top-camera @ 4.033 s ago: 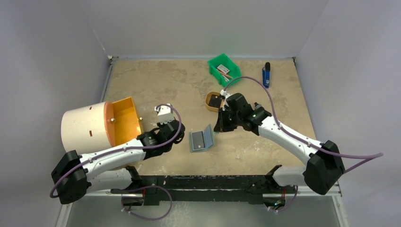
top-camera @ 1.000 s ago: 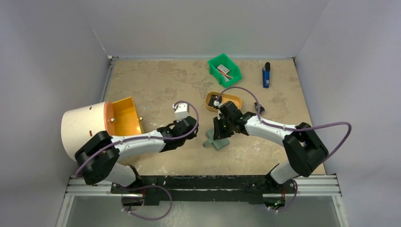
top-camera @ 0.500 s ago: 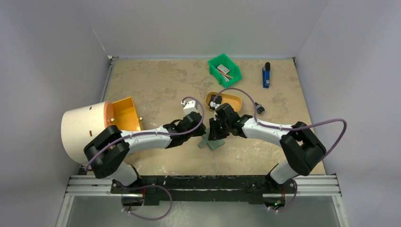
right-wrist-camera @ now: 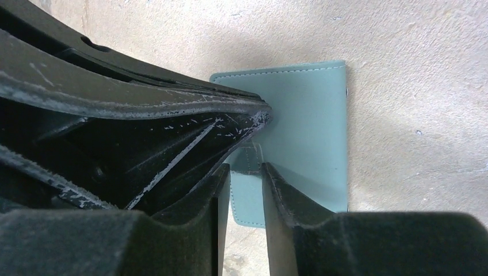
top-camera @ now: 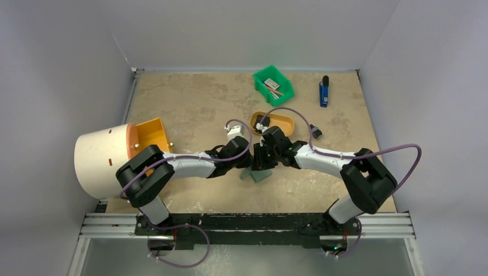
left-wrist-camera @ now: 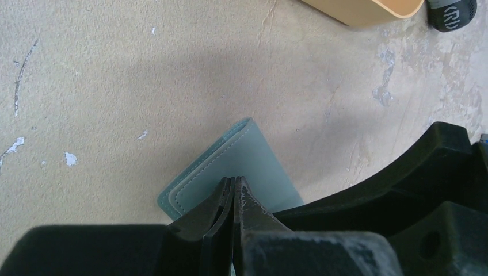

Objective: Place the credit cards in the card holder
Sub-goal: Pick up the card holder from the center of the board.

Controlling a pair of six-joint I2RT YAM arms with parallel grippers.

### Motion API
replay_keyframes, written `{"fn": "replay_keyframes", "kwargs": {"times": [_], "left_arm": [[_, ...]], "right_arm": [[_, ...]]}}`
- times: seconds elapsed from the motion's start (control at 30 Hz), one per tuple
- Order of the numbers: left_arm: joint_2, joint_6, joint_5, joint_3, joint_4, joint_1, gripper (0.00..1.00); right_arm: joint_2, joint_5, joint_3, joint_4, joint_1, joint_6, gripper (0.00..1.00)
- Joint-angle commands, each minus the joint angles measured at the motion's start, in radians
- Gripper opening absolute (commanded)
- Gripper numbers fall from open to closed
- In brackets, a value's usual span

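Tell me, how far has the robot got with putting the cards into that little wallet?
The cards look to be in already: the card holder lies folded on the table, so no card shows in it. In hand: the shut left fingers meet its edge, while the right fingers stand slightly apart around its strap, seemingly to fasten it. Left: fastening the strap and letting go of the holder.

Top view: even, diffuse overhead light, moderately bright, throws only short, soft shadows under the arms onto the table (top-camera: 190, 103); focus is sharp, and the strip below the near edge is dim. Left wrist view: a broad soft shadow surrounds the card holder (left-wrist-camera: 241, 167), and the left gripper (left-wrist-camera: 233, 183) reads as a dark, slightly soft mass. Right wrist view: the surface is bright at right, a shadow band runs along the card holder's right edge, and the right gripper (right-wrist-camera: 245, 168) blurs toward the bottom.
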Motion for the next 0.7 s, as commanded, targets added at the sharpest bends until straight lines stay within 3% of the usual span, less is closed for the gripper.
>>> {"fn": "replay_keyframes", "kwargs": {"times": [0.0,0.23,0.4,0.67], "left_arm": [[0.009,-0.002,0.000,-0.018,-0.007,0.013,0.00],[0.001,0.021,-0.016,-0.052,-0.010,0.015,0.00],[-0.012,0.031,-0.023,-0.090,0.018,0.015,0.00],[-0.028,0.038,-0.027,-0.148,0.060,0.015,0.00]], "right_arm": [[-0.033,-0.014,-0.019,-0.082,0.010,0.020,0.36],[-0.181,-0.054,-0.027,-0.109,-0.051,0.089,0.54],[-0.197,-0.173,-0.084,-0.051,-0.165,0.120,0.59],[-0.154,-0.299,-0.180,0.107,-0.246,0.201,0.67]]}}
